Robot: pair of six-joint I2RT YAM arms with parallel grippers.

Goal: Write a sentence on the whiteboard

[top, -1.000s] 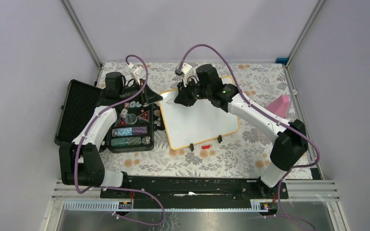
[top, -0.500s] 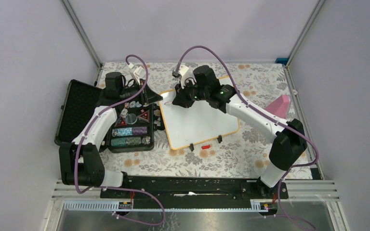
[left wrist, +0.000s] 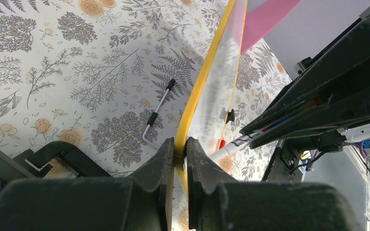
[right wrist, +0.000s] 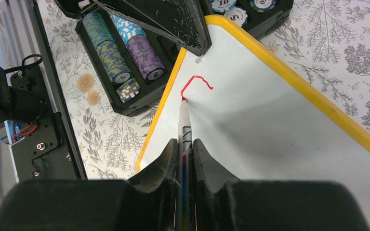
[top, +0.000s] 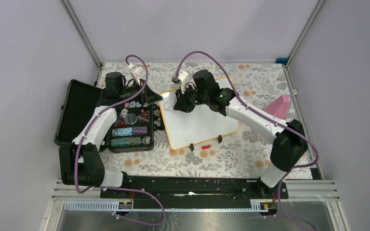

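My left gripper is closed on the yellow-tan frame of the whiteboard, with the thin edge of its far left corner pinched between both fingers. The whiteboard sits on the floral tablecloth near the middle of the table, turned at a slight angle, just to the right of the open black chip case. The pinched corner is lifted off the cloth.

My right gripper is clamped on a slim white marker, which runs out straight between the fingers. The marker tip touches the white surface close to the corner my left gripper holds, at the lower end of a short red hooked stroke.

Rows of green, blue and purple chips lie in the case beside the board. A small red piece, possibly a marker cap, lies on the cloth just beside the board's near edge, between its two black clip feet.
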